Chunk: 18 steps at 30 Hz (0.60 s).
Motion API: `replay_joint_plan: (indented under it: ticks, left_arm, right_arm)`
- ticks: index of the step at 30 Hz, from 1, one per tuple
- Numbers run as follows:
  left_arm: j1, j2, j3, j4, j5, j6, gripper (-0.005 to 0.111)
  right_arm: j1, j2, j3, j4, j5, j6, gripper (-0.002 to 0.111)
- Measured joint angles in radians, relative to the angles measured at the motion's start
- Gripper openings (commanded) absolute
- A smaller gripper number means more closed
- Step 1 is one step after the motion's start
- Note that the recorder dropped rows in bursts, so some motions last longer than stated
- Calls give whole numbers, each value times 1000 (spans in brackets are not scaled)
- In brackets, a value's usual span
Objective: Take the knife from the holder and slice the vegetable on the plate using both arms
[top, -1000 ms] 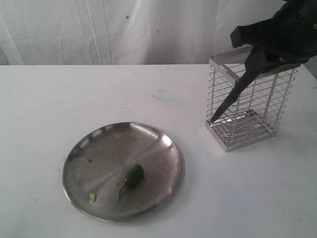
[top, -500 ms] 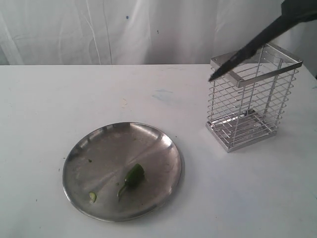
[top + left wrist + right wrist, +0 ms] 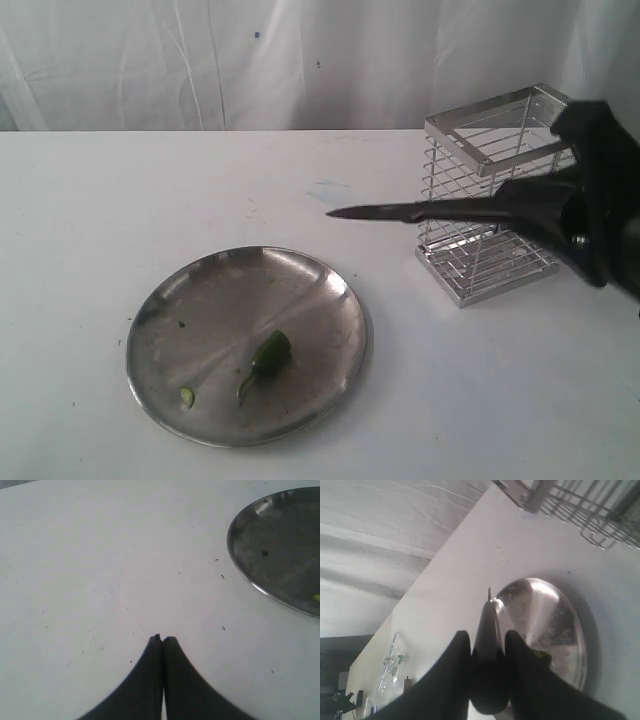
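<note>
A: Surface and backdrop?

B: A white table is seen, lightly marked, with a white cloth hung behind it.

A: The plate?

B: A round steel plate, scuffed, is set flat on the near part of the table. The other positions are taken from it.

A: The vegetable?

B: A small green chilli is lying on the plate, right of its centre and towards the near rim, stem pointing nearer. One round green slice is noted apart from it, close to the plate's near-left rim.

A: The holder?

B: A chrome wire holder is stood upright beyond the plate and to its right, well apart from it. Nothing is seen inside it.

A: The knife?

B: The black knife is held out of the holder, roughly level in the air. Its tip is pointed left, above bare table just past the plate's far-right rim.

A: Right gripper?

B: The right gripper is clamped on the knife handle. In the right wrist view the handle is seen pinched between both fingers, with the blade pointing towards the plate.

A: Left gripper?

B: The left gripper is closed, its fingertips pressed together with nothing between them. It is held over bare table well away from the plate.
</note>
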Motion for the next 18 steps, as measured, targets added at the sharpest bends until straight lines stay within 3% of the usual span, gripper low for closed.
replay_joint_plan:
  ticks: [6, 9, 11, 15, 18]
  left_arm:
    - [0, 0, 0, 0, 0, 0, 0]
    - [0, 0, 0, 0, 0, 0, 0]
    - [0, 0, 0, 0, 0, 0, 0]
    - [0, 0, 0, 0, 0, 0, 0]
    - [0, 0, 0, 0, 0, 0, 0]
  right_arm:
    - [0, -8, 198, 262, -117, -135, 0]
    - [0, 21, 228, 571, -100, -473, 0]
    - [0, 77, 214, 657, -64, -714, 0]
    - [0, 238, 171, 687, 188, -999, 0]
    - [0, 312, 168, 691, 218, -1071, 0]
